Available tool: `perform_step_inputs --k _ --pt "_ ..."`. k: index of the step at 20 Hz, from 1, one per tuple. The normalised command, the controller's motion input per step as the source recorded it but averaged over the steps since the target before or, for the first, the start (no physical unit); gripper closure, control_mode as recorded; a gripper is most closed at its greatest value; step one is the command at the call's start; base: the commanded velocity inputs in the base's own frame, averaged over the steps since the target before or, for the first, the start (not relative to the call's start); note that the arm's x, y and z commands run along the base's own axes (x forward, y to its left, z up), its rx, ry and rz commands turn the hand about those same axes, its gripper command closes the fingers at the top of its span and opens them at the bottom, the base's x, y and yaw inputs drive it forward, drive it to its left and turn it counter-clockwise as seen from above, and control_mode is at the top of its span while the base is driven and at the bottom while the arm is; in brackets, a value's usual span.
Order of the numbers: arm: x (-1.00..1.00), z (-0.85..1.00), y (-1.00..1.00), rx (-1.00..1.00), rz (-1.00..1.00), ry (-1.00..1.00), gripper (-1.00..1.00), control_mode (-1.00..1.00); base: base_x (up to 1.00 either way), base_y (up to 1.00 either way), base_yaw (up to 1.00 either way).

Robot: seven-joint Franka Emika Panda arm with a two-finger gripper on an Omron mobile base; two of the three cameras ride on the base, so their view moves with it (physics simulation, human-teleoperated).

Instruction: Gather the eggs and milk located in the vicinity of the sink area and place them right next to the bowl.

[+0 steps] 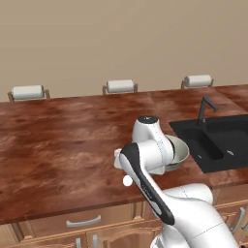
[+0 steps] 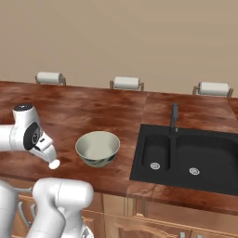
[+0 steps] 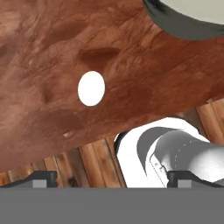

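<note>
Broadly: wood-grain desk (image 1: 58, 140) spans scene, black sink area (image 2: 186, 155) set into it at right with thin faucet (image 2: 174, 116). Bowl (image 2: 97, 148) sits on desk just left of sink, near front edge. White egg (image 3: 91, 88) lies on desk beside bowl, below gripper (image 3: 111, 177); a task egg. Orange-brown egg and milk carton not made out. Fingers (image 3: 41, 178) set wide apart, nothing between. Judgement: egg light, brittle, rolls; pinch gently across narrow middle. Carton light, stiff; grip flat sides. No readable writing.
</note>
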Motion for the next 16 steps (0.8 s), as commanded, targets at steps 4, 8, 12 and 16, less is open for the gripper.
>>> perform_step_inputs --k 4,8,12,16 --pt "0.03 -0.34 0.05 0.0 0.0 0.0 -1.0 -1.0 0.0 0.0 0.0" --pt "0.17 -0.2 0.0 0.0 0.0 0.0 -1.0 -1.0 0.0 0.0 0.0" --pt "0.28 -0.14 0.0 0.0 0.0 0.0 -1.0 -1.0 0.0 0.0 0.0" --pt "0.29 -0.18 0.0 0.0 0.0 0.0 -1.0 -1.0 0.0 0.0 0.0"
